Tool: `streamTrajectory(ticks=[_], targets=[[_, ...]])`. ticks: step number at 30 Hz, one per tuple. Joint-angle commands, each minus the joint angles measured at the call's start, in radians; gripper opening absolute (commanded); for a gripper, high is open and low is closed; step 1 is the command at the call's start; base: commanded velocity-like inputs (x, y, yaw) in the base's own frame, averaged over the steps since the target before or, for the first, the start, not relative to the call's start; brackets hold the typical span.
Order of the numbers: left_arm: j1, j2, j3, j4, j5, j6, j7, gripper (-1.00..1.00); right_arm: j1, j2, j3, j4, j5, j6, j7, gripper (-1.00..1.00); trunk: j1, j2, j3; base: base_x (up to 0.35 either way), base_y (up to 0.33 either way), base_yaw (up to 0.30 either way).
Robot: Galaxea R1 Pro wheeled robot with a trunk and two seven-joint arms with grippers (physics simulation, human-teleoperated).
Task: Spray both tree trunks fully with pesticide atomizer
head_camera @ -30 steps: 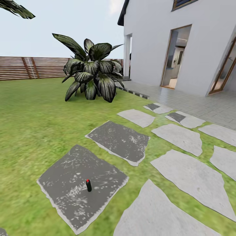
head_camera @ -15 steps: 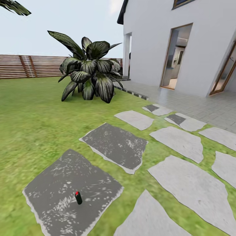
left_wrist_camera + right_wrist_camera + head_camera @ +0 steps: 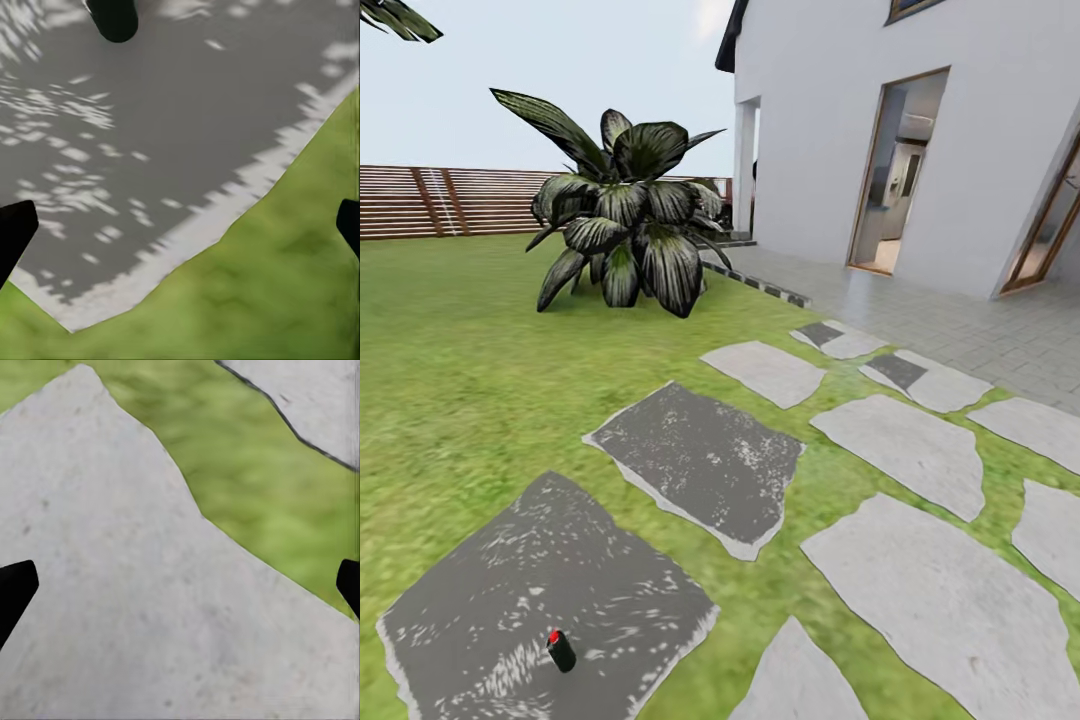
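I see the pesticide atomizer [image 3: 560, 651] standing upright on a dark paving slab [image 3: 510, 590], low in my head view. Left claw [image 3: 180, 225] and right claw [image 3: 180, 585] hang spread wide, empty, ready for pickup.

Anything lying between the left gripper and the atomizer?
No: in the left wrist view only bare dark paving slab separates the left gripper from the atomizer.

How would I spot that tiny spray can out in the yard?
Start at the white house and follow the stepping stones toward the camera to the nearest dark slab. The atomizer stands upright on it: a small black cylinder with a red cap, the only object on the stones.
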Motion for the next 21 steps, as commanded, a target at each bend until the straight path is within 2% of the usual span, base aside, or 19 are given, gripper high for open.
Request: streamTrajectory(ticks=[1,21], targets=[[0.0,0.0,0.0,0.001,0.003,-0.003,0.001,1.0,-0.001,0.0,-0.001,0.001,0.001,-0.003,0.0,1.0,0.0,0.0,-0.001,0.279,-0.168,0.0],[0.0,0.0,0.0,-0.001,0.003,-0.003,0.001,1.0,-0.001,0.0,-0.006,-0.001,-0.003,-0.002,0.005,1.0,0.0,0.0,-0.001,0.278,-0.168,0.0]])
